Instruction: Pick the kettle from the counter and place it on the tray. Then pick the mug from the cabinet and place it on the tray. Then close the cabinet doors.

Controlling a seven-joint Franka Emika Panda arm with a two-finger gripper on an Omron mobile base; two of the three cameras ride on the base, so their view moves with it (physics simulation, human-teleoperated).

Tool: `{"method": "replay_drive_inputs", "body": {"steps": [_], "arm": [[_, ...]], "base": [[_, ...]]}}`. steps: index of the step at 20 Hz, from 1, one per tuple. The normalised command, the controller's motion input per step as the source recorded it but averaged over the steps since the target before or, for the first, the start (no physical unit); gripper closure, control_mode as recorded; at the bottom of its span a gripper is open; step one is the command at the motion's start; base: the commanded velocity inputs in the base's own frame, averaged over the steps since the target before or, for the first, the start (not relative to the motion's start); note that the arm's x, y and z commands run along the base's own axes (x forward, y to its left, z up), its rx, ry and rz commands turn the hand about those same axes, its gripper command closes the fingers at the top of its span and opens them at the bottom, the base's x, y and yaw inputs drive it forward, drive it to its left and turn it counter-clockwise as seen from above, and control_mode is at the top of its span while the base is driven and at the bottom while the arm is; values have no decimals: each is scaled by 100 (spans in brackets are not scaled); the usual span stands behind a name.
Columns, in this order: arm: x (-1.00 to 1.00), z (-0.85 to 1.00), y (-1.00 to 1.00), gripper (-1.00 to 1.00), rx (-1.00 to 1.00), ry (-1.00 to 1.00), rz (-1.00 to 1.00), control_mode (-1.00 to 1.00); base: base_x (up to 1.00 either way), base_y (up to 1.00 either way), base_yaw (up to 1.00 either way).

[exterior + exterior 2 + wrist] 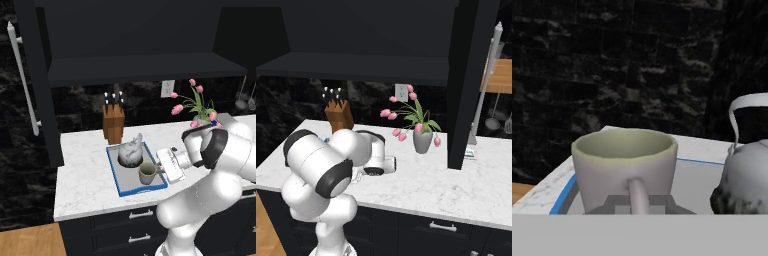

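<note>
The blue-rimmed tray (114, 172) lies on the white marble counter (82, 175). The mottled kettle (131, 152) stands on the tray's far half. The grey-beige mug (147, 173) is upright at the tray's near right part, its handle towards my hand. My gripper (159, 170) reaches in from the right and is shut on that handle. In the hand view the fingertips (616, 204) flank the handle of the mug (624, 167), with the kettle (747, 177) to its right on the tray (562, 199). Above, the dark cabinet (145, 67) stands open.
A knife block (114, 122) stands behind the tray. A vase of pink tulips (422, 140) is to the right on the counter (421, 185). The left door (30, 85) and the right door (466, 85) jut out over the counter, silver handles (485, 85) outward.
</note>
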Motion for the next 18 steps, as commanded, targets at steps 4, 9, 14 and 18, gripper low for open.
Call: {"method": "replay_drive_inputs", "body": {"steps": [4,9,14,18], "arm": [[0,-18,5,-100,0,0,0,-100],[0,-3,1,-100,0,0,0,-100],[-2,14,0,-100,0,0,0,-100],[-18,43,-4,-100,0,0,0,-100]], "base": [[0,0,0],[0,0,0],[0,0,0],[0,0,0]]}}
